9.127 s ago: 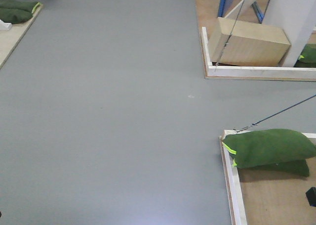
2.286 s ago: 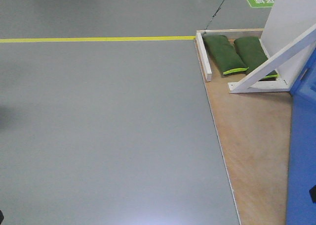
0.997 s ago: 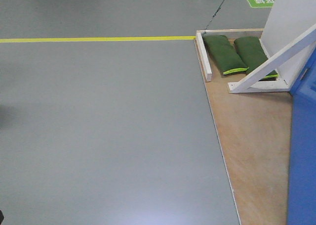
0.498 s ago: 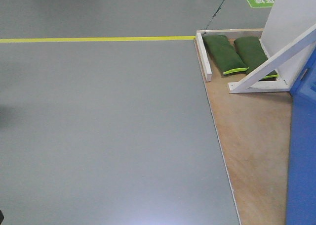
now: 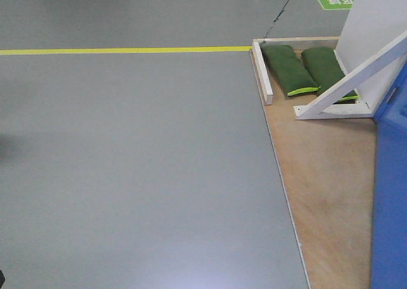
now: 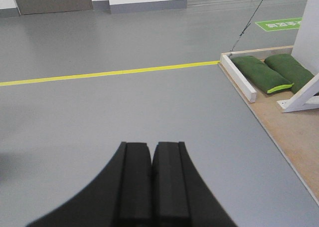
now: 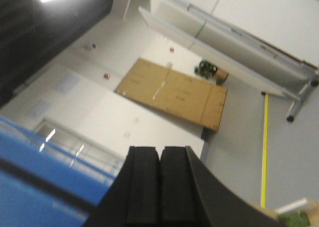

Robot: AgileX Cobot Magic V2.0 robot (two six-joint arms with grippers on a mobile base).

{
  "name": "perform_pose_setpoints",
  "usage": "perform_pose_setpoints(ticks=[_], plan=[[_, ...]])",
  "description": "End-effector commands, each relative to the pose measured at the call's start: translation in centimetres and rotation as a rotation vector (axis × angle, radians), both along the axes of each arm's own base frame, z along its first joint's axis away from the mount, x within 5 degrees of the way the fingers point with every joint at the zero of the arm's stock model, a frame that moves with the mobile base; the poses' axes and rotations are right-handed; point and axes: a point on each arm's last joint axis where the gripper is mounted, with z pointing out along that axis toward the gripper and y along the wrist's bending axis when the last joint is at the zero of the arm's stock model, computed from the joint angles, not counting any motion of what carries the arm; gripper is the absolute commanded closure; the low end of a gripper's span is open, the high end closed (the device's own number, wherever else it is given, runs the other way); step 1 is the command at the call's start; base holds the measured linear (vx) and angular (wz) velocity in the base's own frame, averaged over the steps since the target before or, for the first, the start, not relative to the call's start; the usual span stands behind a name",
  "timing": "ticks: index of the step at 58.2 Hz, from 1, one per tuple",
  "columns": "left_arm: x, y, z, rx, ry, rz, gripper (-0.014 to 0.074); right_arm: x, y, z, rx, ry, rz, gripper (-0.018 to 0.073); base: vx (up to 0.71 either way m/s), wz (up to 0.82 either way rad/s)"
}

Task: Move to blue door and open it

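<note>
The blue door shows as a glossy blue panel along the right edge of the front view. In the right wrist view its blue face fills the lower left; no handle shows. My right gripper is shut and empty, raised and tilted, with the door just to its left. My left gripper is shut and empty, held low over the grey floor, pointing towards the yellow line.
A wooden platform lies at the right, with a white brace, a white wall panel and two green sandbags. A white curb borders it. Grey floor spreads left. A brown board leans on the far wall.
The view has barely shifted in the last second. A small dark shape at the right edge, over the blue panel, seen 2.3 s ago is gone.
</note>
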Motion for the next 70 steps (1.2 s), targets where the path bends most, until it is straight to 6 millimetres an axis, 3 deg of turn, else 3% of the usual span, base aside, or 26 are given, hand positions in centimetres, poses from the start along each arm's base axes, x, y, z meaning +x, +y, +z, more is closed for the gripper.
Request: perform_pose_setpoints(ticks=[1, 13, 26, 48, 57, 70], plan=[[-0.1, -0.1, 1.8, -0.018, -0.128, -0.005, 0.0524, -0.7, 1.3, 2.2, -0.066, -0.01, 0.012, 0.0551, 0.0, 0.0], [-0.1, -0.1, 1.8, -0.018, -0.128, -0.005, 0.0524, 1.1, 3.8, 2.7, -0.062, 0.005, 0.157, 0.0551, 0.0, 0.0], [-0.1, -0.1, 1.8, -0.018, -0.128, -0.005, 0.0524, 4.0, 10.1, 4.3, -0.106, -0.033, 0.404, 0.0551, 0.0, 0.0], [-0.1, -0.1, 1.8, -0.018, -0.128, -0.005, 0.0524, 5.8, 18.5, 5.5, -0.126, -0.05, 0.778, 0.0551, -0.01, -0.03], [-0.1, -0.1, 1.8, -0.018, -0.128, -0.005, 0.0524, 6.2, 19.8, 5.2, -0.114, -0.021, 0.862, 0.0551, 0.0, 0.0], [-0.1, -0.1, 1.8, -0.018, -0.129, -0.005, 0.0524, 6.7, 19.8, 4.7, -0.096, 0.01, 0.893, 0.0551, 0.0, 0.01]])
